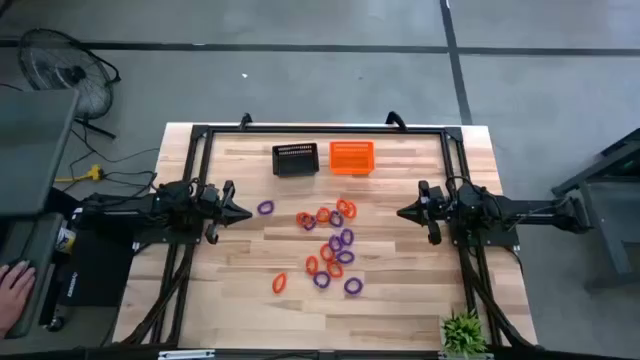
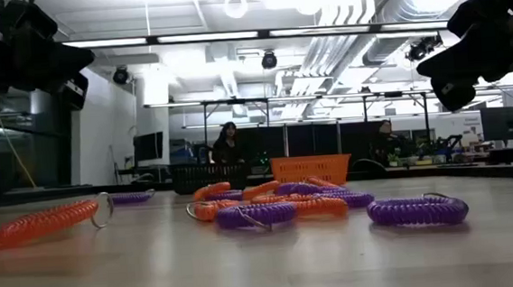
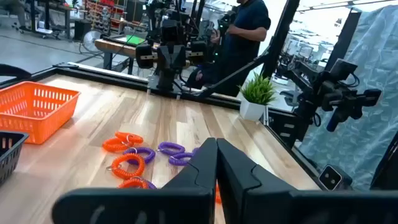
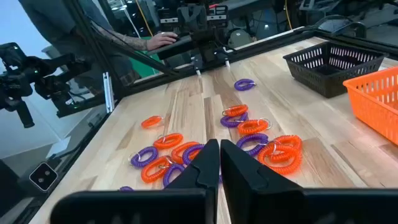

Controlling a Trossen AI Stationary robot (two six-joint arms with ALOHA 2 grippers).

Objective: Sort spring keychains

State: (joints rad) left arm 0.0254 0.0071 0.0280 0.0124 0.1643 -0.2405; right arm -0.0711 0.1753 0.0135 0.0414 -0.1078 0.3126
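The spring keychains [image 1: 328, 245] lie loose on the wooden table [image 1: 240, 285], scattered in a cluster around its middle, purple and orange coils mixed together. One purple keychain [image 1: 265, 208] sits apart on the left side of the cluster, just beside the tip of the left gripper [image 1: 243, 213]. One orange keychain [image 1: 280, 283] lies apart at the near left, and a purple one [image 1: 353, 286] marks the near right edge of the group.

The left gripper hangs above the left part of the table, pointing right toward the cluster, its fingers pressed together with nothing between them; its wrist view shows the closed tips [image 3: 216, 163] above bare wood with the coils beyond them. The right gripper [image 1: 404, 212] hangs above the right part of the table, pointing left toward the cluster, likewise clenched on nothing [image 4: 219, 163]. The keychains lie between the two grippers, none touched by either; the right gripper stands clear of the nearest coils.

At the far side of the table, a black mesh basket [image 1: 295, 159] stands left of an orange mesh basket [image 1: 351, 157], the two near each other and beyond the cluster. A small green plant [image 1: 463, 331] stands at the near right corner. A person's hand [image 1: 14, 290] rests at the left, off the table.
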